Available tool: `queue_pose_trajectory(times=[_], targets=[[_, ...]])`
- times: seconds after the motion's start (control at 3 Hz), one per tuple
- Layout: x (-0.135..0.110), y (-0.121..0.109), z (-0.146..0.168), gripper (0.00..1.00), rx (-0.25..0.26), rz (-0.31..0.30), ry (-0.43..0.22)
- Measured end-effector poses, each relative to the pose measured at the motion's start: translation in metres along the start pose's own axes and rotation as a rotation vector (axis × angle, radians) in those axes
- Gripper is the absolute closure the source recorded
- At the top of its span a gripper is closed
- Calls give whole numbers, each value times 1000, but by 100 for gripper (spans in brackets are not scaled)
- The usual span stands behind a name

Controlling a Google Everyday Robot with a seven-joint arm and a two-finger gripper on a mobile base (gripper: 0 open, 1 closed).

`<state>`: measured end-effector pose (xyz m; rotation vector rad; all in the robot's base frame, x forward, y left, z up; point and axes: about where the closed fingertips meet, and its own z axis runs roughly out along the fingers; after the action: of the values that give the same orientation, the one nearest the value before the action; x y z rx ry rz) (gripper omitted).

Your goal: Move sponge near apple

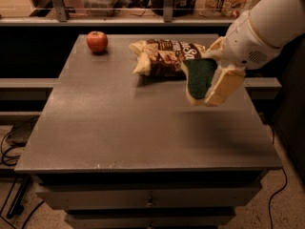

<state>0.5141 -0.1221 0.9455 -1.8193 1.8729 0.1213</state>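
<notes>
Camera view: gripper (213, 81) is over the table's (119, 128) right side, fingers closed on the sponge (200, 76). The sponge hangs clear of the surface, just in front of the snack bag (164, 56). The apple (96, 41) sits well apart, at the far left corner. The sponge looks light, soft and springy (more likely to squash than slip), so a moderate pinch on the foam should do. Its long axis is near upright, slightly tilted, with the green scouring face turned left.

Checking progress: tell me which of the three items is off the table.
The sponge, held in the gripper above the table; the apple and snack bag both rest on it.
</notes>
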Motion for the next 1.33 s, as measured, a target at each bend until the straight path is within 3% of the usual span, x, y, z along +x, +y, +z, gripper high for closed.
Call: queue_pose_trajectory(times=[0.33, 0.67, 1.33], targets=[[-41, -31, 38, 100, 47, 128, -105], [-71, -61, 66, 100, 103, 255, -169], [-124, -115, 105, 100, 218, 420, -233]])
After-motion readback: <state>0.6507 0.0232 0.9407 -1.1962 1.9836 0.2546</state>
